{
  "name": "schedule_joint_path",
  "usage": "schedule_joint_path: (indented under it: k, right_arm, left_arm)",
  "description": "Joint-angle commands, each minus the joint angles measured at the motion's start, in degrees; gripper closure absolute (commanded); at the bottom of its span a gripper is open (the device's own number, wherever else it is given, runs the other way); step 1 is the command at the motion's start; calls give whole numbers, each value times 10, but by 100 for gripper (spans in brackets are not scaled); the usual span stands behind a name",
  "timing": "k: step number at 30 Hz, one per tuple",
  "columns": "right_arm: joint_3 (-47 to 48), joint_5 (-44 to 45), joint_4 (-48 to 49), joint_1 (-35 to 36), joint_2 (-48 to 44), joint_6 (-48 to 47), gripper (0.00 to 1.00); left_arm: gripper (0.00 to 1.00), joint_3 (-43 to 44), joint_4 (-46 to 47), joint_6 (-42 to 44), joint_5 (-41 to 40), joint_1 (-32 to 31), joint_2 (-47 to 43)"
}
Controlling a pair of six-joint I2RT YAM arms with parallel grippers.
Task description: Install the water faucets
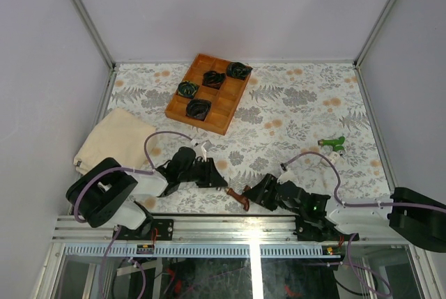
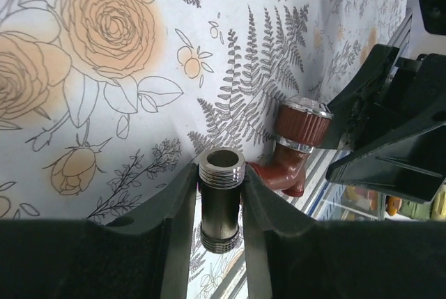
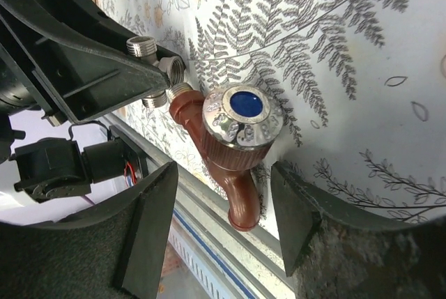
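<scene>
Right wrist: red-brown faucet (image 3: 233, 152) sits between the right hand's (image 3: 223, 208) parted jaws (not gripped), threaded end pointing at the left hand's (image 2: 220, 173) clamped fitting (image 2: 221, 201).

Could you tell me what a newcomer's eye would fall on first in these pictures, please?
The red-brown faucet, with its blue-capped silvery knob, sits front and centre: the left gripper, shut on a dark threaded fitting, meets it from one side, and the right gripper stands open around it. Farther back sit a green faucet on the right and a wooden tray of coiled bundles.
</scene>
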Motion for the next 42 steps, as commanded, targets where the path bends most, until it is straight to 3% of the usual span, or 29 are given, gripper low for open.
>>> schedule_joint_path:
  k: [1,9,15,24,32,42]
  right_arm:
    - [18,-29,-37,1,40,-23,37]
    - [24,-37,97,1,169,-4,41]
    - [19,-20,147,1,233,19,44]
    - [32,-2,60,1,200,-1,40]
    - [35,6,8,1,159,-11,38]
    - [43,-24,31,1,170,-23,36]
  left_arm:
    - [100,-3,79,-1,59,3,14]
    - [100,-29,120,-28,74,5,6]
    - [100,-48,91,-27,45,5,-22]
    - [100,-55,-63,1,-35,5,-152]
    - [100,-80,-70,1,2,5,-179]
    - [100,-96,-29,-13,32,5,-182]
